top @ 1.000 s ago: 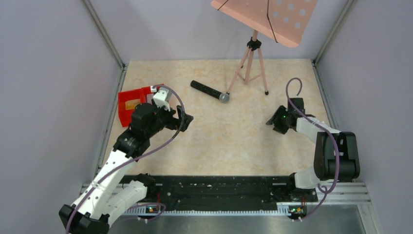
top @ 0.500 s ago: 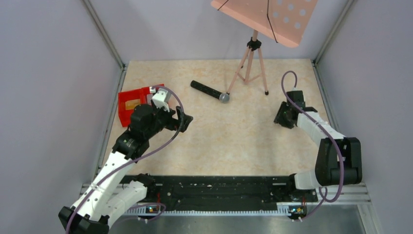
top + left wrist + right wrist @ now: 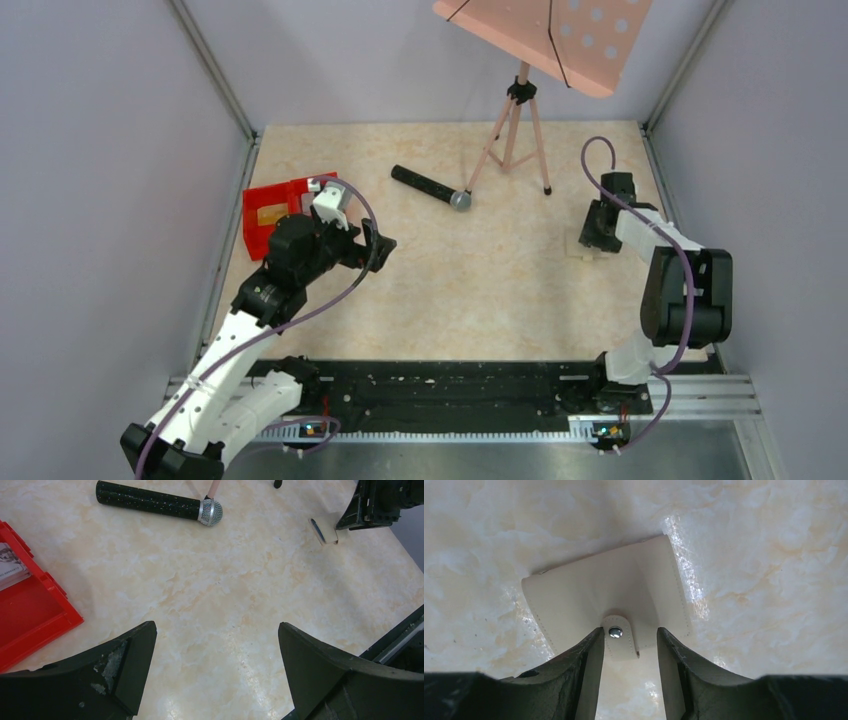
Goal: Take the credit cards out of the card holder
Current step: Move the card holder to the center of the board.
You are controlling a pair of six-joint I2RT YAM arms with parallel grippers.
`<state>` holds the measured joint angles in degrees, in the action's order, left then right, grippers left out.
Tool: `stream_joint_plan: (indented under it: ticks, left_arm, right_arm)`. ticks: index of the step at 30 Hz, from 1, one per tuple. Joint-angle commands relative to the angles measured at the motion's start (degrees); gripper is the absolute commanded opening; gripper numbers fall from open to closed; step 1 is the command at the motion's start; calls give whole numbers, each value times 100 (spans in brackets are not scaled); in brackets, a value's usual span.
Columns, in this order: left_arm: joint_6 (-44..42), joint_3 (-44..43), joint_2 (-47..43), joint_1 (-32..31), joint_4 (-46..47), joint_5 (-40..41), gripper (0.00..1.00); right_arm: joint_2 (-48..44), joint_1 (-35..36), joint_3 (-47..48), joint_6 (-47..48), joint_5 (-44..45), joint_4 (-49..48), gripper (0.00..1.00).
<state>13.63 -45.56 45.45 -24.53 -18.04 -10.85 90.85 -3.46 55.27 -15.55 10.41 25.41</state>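
The card holder [image 3: 589,590] is a pale cream flat wallet with a snap tab, lying on the table at the right [image 3: 581,248]; it also shows in the left wrist view [image 3: 324,530]. My right gripper [image 3: 630,630] is narrowly open right over it, and its fingers straddle the snap tab without clamping it. In the top view that gripper [image 3: 598,232] stands just behind the holder. A gold-yellow card [image 3: 268,214] lies in the red tray. My left gripper [image 3: 215,645] is wide open and empty above bare table [image 3: 380,245].
A red two-compartment tray [image 3: 258,238] sits at the back left, beside my left arm; its corner shows in the left wrist view [image 3: 35,615]. A black microphone [image 3: 430,186] lies mid-back. A pink music stand on a tripod [image 3: 515,130] stands behind it.
My right arm has swung towards the back right and turned, and the pale card holder now shows on the table in front of it. My left arm has hardly moved.
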Motion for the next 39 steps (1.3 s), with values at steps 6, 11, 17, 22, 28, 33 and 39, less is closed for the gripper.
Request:
stream_joint_plan:
  ticks: [6,11,17,22,28,33,39]
  left_arm:
    - [34,7,-130,-12,266,-5,97]
    - [35,11,-125,-12,275,-14,97]
    - [26,18,-153,-16,275,3,97]
    - [20,19,-137,-16,283,-9,97]
    - [17,16,-127,-16,284,6,97]
    - [39,18,-101,-16,271,64,97]
    - [134,-11,-16,-16,178,300,97]
  right_arm:
    - [219,-137,281,363,-392,-174,45]
    - [328,-137,331,445,-560,-173,46]
    - [450,-109,319,466,-551,-136,42]
    - [484,30,400,543,-429,-64,28]
    - [501,308,420,669,-378,-45,7]
    - [481,833,389,813,-386,-44,0]
    - [165,1582,193,966,-791,-223,0]
